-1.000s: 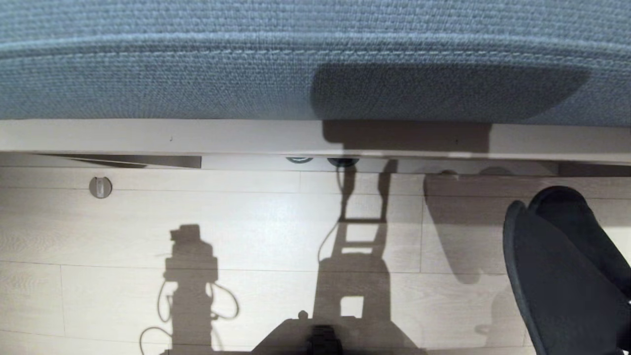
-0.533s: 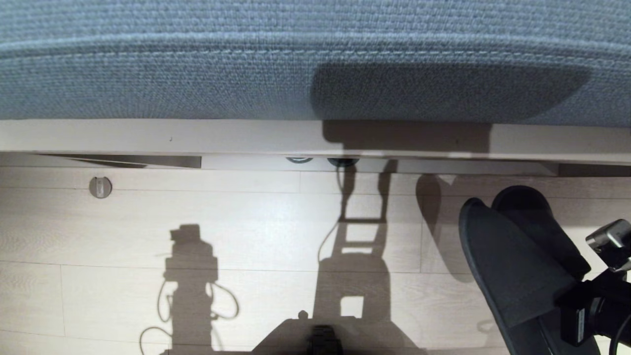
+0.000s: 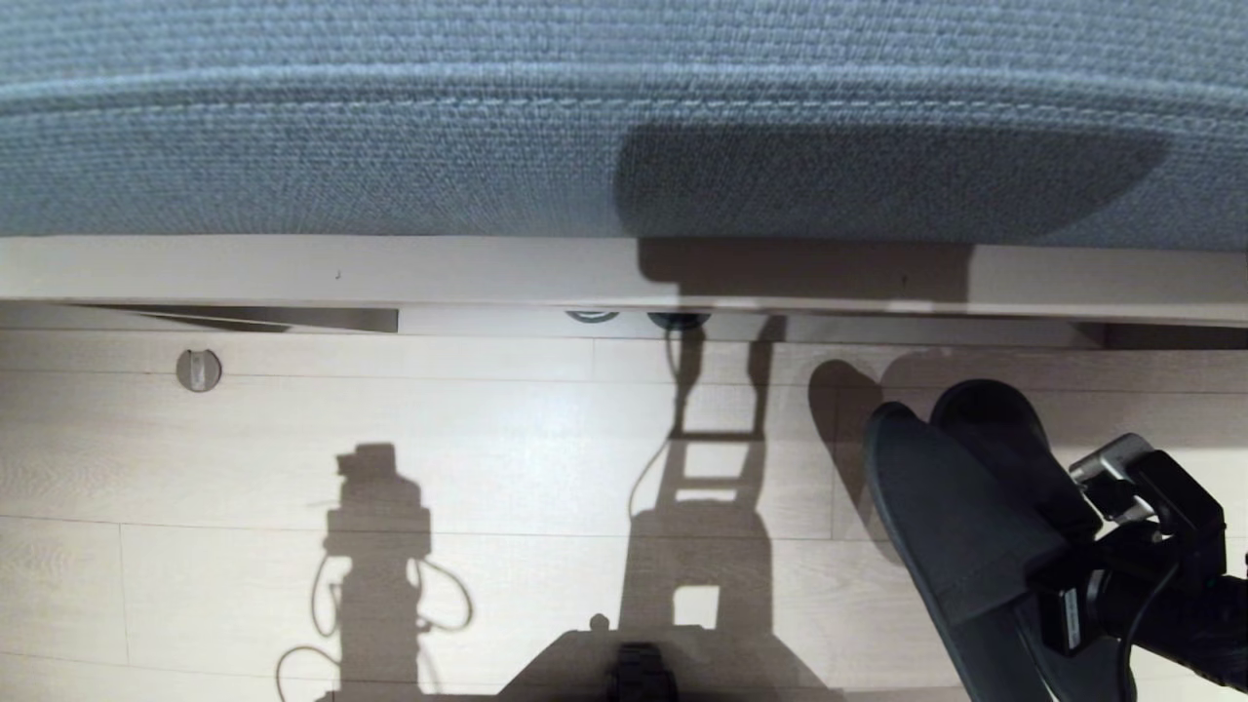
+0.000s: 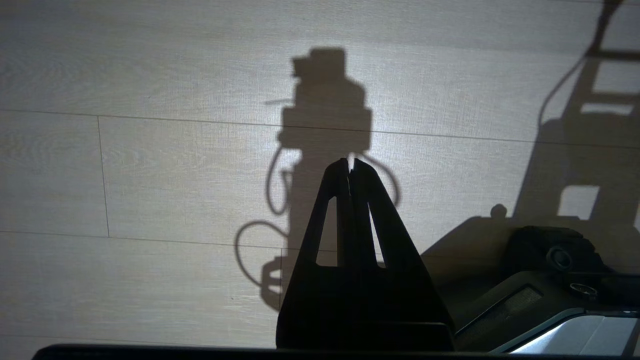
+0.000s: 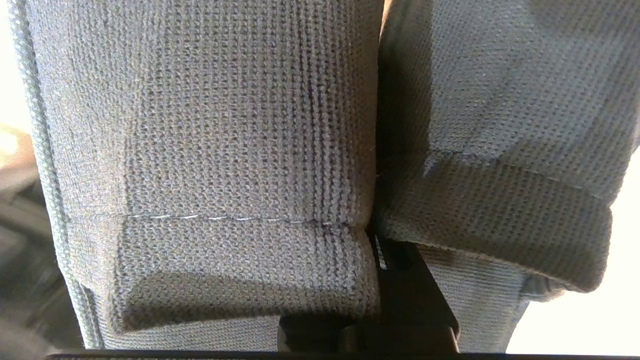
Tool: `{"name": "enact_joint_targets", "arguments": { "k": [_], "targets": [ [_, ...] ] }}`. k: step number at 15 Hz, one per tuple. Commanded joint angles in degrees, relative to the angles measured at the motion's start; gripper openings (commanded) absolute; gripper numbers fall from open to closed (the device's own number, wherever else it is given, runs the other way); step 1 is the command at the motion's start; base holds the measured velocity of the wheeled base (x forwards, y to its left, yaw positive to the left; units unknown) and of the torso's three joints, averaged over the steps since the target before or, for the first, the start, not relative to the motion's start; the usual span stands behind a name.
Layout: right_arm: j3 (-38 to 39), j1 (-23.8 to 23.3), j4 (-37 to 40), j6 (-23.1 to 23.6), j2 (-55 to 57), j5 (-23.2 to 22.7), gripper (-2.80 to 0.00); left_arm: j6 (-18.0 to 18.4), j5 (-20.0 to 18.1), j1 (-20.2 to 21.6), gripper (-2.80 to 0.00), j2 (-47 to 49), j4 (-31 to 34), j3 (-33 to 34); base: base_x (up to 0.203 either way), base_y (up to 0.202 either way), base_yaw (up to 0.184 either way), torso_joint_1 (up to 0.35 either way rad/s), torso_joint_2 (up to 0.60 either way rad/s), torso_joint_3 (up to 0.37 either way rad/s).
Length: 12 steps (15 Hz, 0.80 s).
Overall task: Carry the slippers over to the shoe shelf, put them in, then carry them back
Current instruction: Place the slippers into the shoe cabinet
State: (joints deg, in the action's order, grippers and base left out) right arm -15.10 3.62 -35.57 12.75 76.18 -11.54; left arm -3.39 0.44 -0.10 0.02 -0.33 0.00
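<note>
Slippers (image 3: 960, 517) pinched together in right hand (image 3: 1058, 595), held above wood floor (image 3: 487, 458) at lower right; left hand (image 4: 350, 167) pressed together, idle over floor

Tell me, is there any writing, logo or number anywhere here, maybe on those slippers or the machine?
None can be read.
The slippers: plain dark fabric, no logo showing.
The right pincer: a small pale label beside it, too small to read.
The floor: bare wood planks.
</note>
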Motion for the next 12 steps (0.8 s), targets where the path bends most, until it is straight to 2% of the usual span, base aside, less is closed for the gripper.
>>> {"name": "enact_joint_targets", "arguments": {
  "k": [1,3,6,12],
  "targets": [
    [-0.1,0.4,-4.0,0.1,4.9,0.0,-2.8,0.0,0.0,0.1,-2.8,0.0,0.0,0.0,0.0,0.0,0.0,0.0,0.0,0.0],
    [-0.3,0.8,-9.5,0.1,8.7,0.5,-2.8,0.0,0.0,0.0,-2.8,0.0,0.0,0.0,0.0,0.0,0.0,0.0,0.0,0.0],
    [-1.4,3.7,-19.0,-1.0,12.4,4.0,-2.8,0.0,0.0,0.0,-2.8,0.0,0.0,0.0,0.0,0.0,0.0,0.0,0.0,0.0],
    [-2.4,4.0,-24.3,-0.9,11.8,4.2,-2.8,0.0,0.0,0.1,-2.8,0.0,0.0,0.0,0.0,0.0,0.0,0.0,0.0,0.0]
  ]
}}
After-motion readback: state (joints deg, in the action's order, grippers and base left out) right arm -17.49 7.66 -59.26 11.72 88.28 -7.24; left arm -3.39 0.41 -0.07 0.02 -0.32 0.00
